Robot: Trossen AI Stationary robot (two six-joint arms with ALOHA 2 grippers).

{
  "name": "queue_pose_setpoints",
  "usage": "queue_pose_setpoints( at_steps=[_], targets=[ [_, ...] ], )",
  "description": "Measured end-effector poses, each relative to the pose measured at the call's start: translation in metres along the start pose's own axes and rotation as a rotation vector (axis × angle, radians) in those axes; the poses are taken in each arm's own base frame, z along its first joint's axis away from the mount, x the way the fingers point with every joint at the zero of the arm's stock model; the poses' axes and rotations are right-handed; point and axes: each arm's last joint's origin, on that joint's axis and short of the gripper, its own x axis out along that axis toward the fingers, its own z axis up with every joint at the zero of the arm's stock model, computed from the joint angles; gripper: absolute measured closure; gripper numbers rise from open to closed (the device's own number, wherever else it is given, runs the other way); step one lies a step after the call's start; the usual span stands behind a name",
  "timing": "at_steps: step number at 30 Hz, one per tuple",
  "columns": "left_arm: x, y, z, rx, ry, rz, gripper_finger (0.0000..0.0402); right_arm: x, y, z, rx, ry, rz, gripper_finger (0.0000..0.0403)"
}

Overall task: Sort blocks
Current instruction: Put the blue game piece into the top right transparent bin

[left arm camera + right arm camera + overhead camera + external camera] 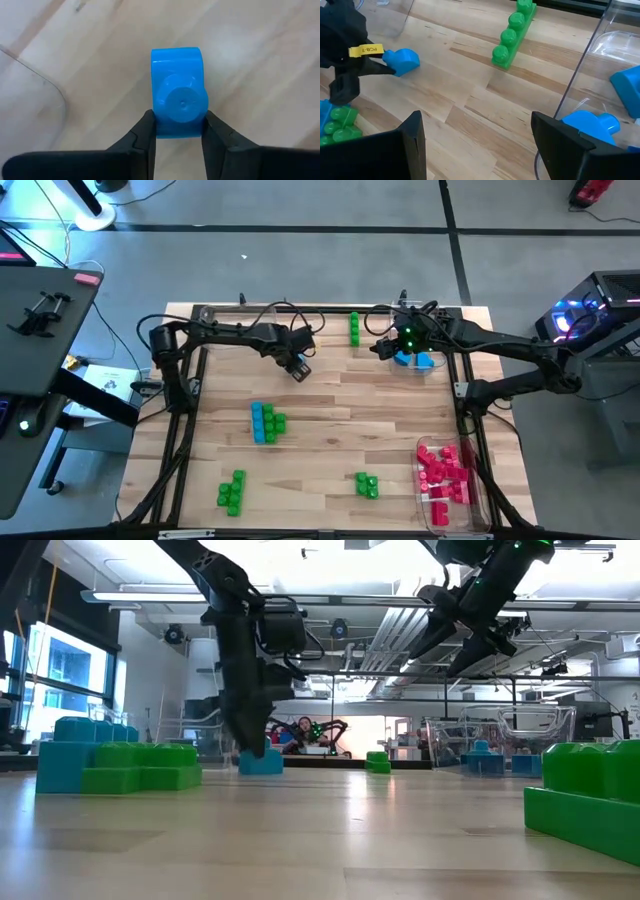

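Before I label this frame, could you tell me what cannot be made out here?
- High view: the left gripper covers the blue block it closes on.
- High view: the right gripper hides part of the clear tray.
- Low view: a near green block is cut off by the edge.

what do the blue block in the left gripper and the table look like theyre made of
Blue block: apparently moulded plastic, smooth and slightly glossy, judging by soft highlights on its round stud and its even colour. Table: seemingly light wood, possibly laminate, with plank seams and visible grain, and a low sheen. The left gripper is closing around the block.
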Motion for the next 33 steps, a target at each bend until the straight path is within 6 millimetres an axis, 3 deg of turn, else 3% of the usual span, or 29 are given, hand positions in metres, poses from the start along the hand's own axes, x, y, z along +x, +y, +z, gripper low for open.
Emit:
queue_pose_setpoints(
  at_steps=[7,15,18,23,33],
  targets=[
    [-0.046,0.003,0.002,0.074,-0.127,-0.113,0.0323,-0.001,0.011,0.005,-0.032,-0.047,0.126,0.0165],
    [-0.127,-0.002,-0.011,0.396,-0.427,-0.266,0.0323,-0.021,0.061,0.009,-0.246,-0.198,0.639,0.0165],
    [-0.146,-0.011,-0.022,0.525,-0.501,-0.299,0.0323,-0.027,0.076,0.0,-0.396,-0.275,0.694,0.0165],
    [-0.152,-0.033,-0.034,0.64,-0.535,-0.335,0.0323,-0.021,0.096,-0.025,-0.653,-0.369,0.575,0.0165],
    [-0.134,-0.066,-0.036,0.659,-0.521,-0.382,0.0323,0.016,0.124,-0.064,-0.844,-0.338,0.451,0.0165]
  ],
)
